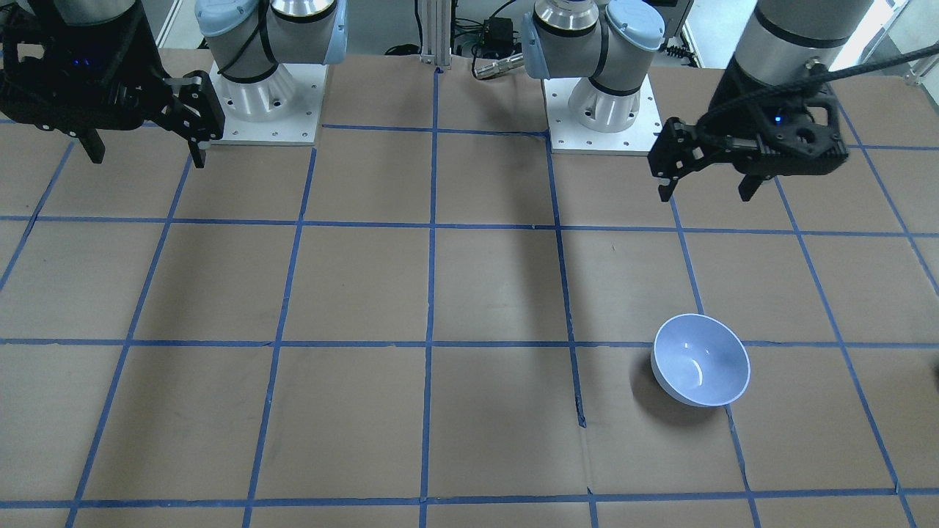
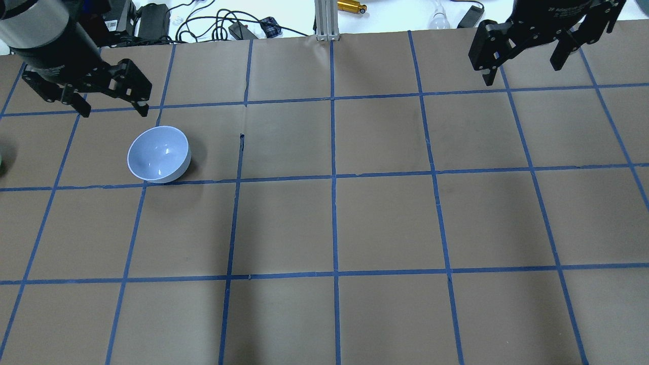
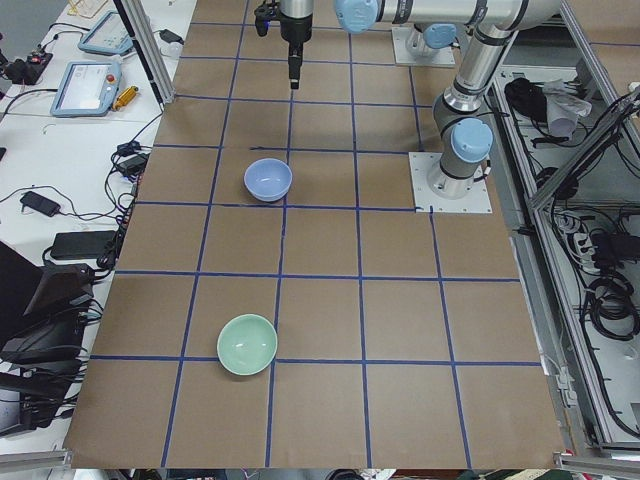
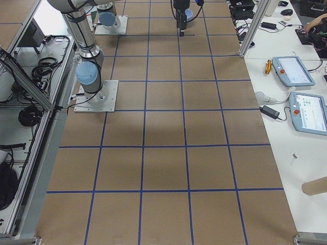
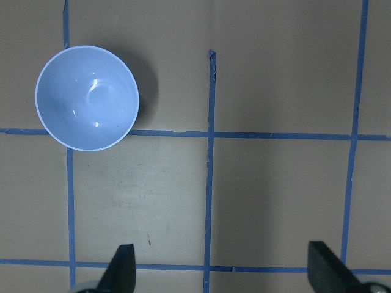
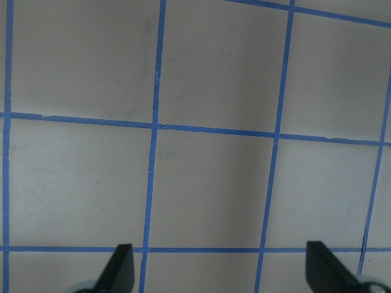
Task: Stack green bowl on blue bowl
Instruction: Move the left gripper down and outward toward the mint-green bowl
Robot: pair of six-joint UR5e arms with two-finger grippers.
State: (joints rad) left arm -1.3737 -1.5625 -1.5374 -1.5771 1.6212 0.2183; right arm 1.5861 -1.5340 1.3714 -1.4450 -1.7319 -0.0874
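Note:
The blue bowl (image 2: 158, 153) stands upright and empty on the brown table, on the robot's left side; it also shows in the front view (image 1: 700, 359), the left side view (image 3: 268, 179) and the left wrist view (image 5: 87, 97). The green bowl (image 3: 247, 343) stands upright, apart from it, nearer the table's left end; only the left side view shows it whole. My left gripper (image 2: 109, 104) (image 1: 706, 194) hangs open and empty above the table, on the near side of the blue bowl. My right gripper (image 2: 522, 71) (image 1: 147, 158) is open and empty, high over the far right.
The table (image 2: 334, 223) is covered in brown paper with a blue tape grid. The two arm bases (image 1: 268, 95) (image 1: 601, 103) stand at the robot's edge. Cables and power bricks (image 2: 213, 23) lie beyond the far edge. Teach pendants (image 4: 296, 71) lie on a side table.

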